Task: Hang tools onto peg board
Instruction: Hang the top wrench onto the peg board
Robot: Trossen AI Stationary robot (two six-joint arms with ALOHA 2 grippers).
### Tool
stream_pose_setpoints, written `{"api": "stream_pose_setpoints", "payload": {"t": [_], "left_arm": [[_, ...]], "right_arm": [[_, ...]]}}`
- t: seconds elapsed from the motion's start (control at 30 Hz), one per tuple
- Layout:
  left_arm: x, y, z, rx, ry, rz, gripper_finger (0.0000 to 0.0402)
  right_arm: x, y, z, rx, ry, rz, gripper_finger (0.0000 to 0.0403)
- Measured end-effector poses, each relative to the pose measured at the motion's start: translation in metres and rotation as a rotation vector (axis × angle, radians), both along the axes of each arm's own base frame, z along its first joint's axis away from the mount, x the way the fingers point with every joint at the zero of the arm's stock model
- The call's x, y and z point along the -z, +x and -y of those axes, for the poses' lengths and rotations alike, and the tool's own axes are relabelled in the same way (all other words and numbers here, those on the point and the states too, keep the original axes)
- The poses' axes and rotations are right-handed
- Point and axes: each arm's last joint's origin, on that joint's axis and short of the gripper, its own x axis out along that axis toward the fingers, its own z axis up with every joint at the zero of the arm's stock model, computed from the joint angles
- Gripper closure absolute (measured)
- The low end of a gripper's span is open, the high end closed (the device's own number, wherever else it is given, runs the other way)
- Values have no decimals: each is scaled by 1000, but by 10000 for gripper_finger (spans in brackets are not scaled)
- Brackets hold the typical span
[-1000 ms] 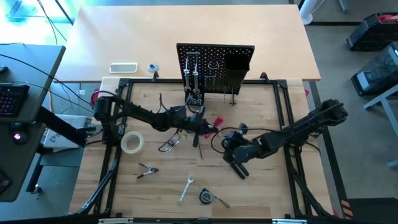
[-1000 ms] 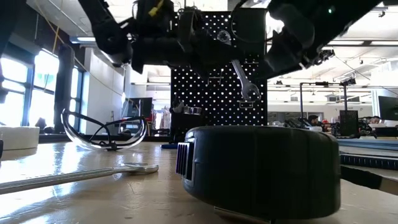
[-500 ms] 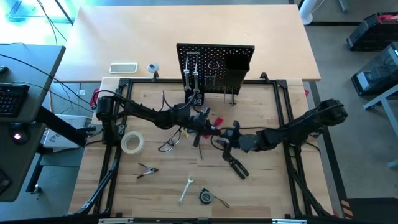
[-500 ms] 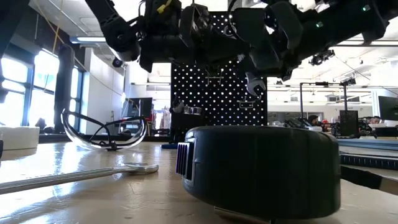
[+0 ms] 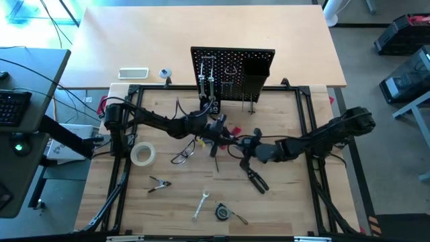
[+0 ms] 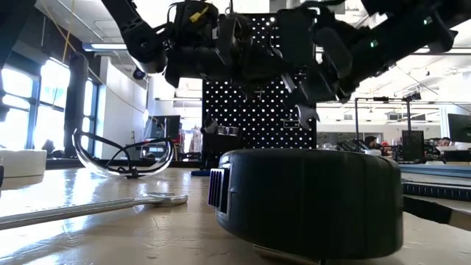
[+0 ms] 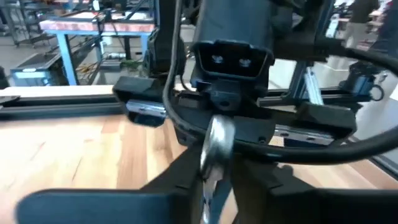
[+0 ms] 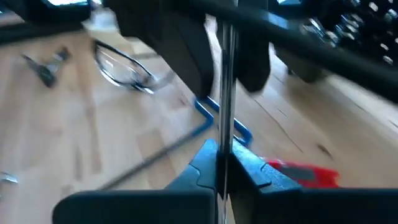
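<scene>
The black peg board stands upright at the table's far edge, with tools on its hooks and a black bin. In front of it, above the table's middle, a silver wrench hangs in the air between both grippers. My right gripper is shut on it. My left gripper faces it from the left. Its two fingers stand on either side of the wrench's shaft with a small gap. The wrench's open end points down. My right gripper pinches the wrench's shaft between its two fingers. It comes from the table's right, slanting a little downward, with the fingers across the shaft. The wrench is clear of the table and tilted, with its open end lowest.
On the table lie a tape roll, clear glasses, small pliers, another wrench, a tape measure, black pliers, a red-handled tool and a blue hex key. A white tray sits beyond the frame.
My right gripper has moved toward the table's left and far edge, away from the black pliers and up to the wrench that my left gripper held out, and has taken hold of it. The wrench has stayed in the air.
</scene>
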Motion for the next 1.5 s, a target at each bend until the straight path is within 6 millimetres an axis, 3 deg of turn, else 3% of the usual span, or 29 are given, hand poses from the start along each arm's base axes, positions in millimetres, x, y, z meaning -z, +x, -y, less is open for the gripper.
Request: {"api": "stream_pose_setpoints", "payload": {"t": [0.2,0.37,0.5,0.63,0.8,0.93,1.03,1.5], "left_arm": [[1,-3,-11,-24,-17,-33,265],[-6,-9,-20,-39,-20,-48,213],[-17,-13,-25,-19,-21,-25,190],[-26,-17,-27,19,-23,-4,184],[-33,-22,-27,58,-20,-20,183],[-29,-24,-24,93,-36,-71,183],[-25,-24,-19,109,-34,-109,183],[-27,-21,-1,148,8,-82,183]], "right_arm": [[-2,-12,4,41,-21,-85,398],[-24,-31,12,101,-63,-84,398],[-46,-48,19,107,-75,-52,398],[-55,-63,29,128,-63,-41,398],[-25,-80,48,143,31,-5,398],[11,-93,61,74,137,113,398],[25,-103,71,87,168,202,398],[39,-111,98,78,178,188,398]]}}
